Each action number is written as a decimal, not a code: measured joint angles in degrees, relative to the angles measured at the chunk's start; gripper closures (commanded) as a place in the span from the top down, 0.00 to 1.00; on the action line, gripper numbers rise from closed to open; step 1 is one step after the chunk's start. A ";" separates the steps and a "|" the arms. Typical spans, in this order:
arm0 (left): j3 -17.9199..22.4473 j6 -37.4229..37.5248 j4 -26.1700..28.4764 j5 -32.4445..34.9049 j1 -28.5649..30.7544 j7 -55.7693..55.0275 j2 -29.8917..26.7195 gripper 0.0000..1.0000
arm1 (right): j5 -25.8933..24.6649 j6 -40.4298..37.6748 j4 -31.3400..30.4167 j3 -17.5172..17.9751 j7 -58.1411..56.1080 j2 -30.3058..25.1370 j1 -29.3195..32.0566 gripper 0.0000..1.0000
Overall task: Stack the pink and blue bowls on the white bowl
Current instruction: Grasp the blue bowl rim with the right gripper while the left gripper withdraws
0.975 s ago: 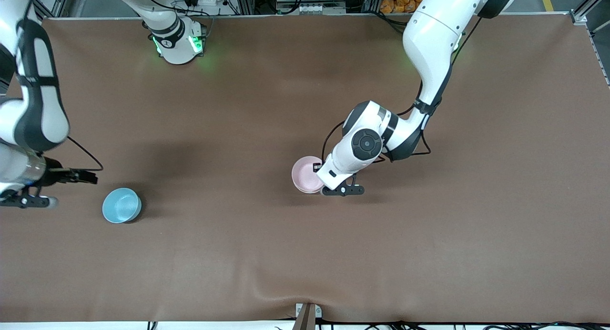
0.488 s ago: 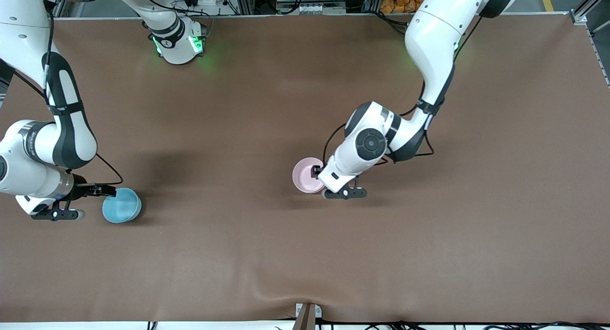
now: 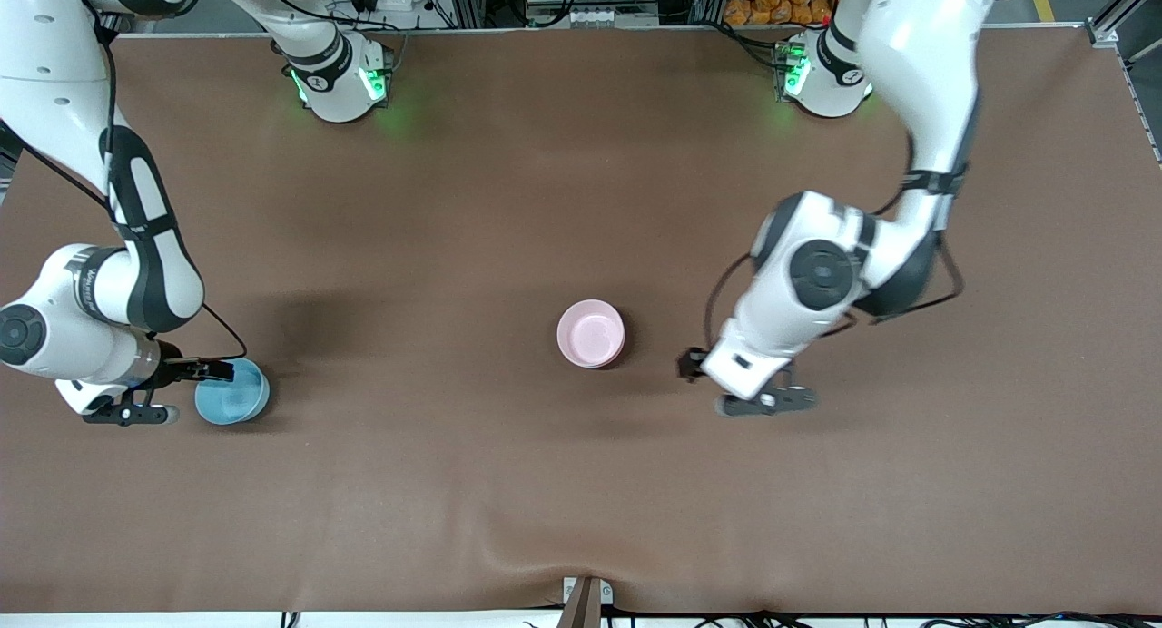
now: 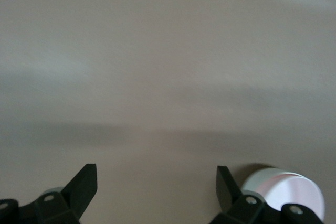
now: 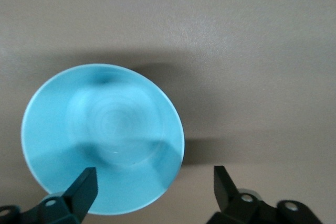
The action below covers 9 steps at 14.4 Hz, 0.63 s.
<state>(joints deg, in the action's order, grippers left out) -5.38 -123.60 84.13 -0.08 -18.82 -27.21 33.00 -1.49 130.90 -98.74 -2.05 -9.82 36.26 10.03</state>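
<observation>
The pink bowl stands free at mid-table; a pale rim under its edge suggests the white bowl beneath it. In the left wrist view this stack shows off to one side. My left gripper hangs open over bare table toward the left arm's end from the stack, nothing between its fingers. The blue bowl sits toward the right arm's end. My right gripper is open and straddles its rim: in the right wrist view one finger is over the blue bowl, the other outside it.
The brown table mat spreads wide around both bowls. The arm bases stand along the edge farthest from the front camera. A small bracket sits at the nearest edge.
My left gripper opened, let go of the pink bowl and drew away toward the left arm's end. My right gripper moved in over the blue bowl's rim.
</observation>
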 measured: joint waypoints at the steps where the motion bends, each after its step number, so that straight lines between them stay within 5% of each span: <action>1: -0.01 0.12 0.00 0.02 1.37 2.09 -0.49 1.00 | 0.00 0.33 0.00 -0.07 0.00 0.49 0.07 0.31; 2: -0.05 0.40 0.01 0.06 2.79 4.22 -0.95 1.00 | 0.00 0.59 0.01 -0.12 0.00 0.88 0.19 0.01; 9: -0.10 12.77 -0.14 1.24 10.84 20.12 -9.17 1.00 | 0.11 2.08 1.27 -0.17 0.08 2.00 1.29 0.00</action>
<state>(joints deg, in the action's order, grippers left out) -5.48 -110.83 83.99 1.16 -7.98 -7.08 23.84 -1.38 132.98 -97.47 -2.22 -9.74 38.26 11.32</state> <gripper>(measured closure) 0.000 0.877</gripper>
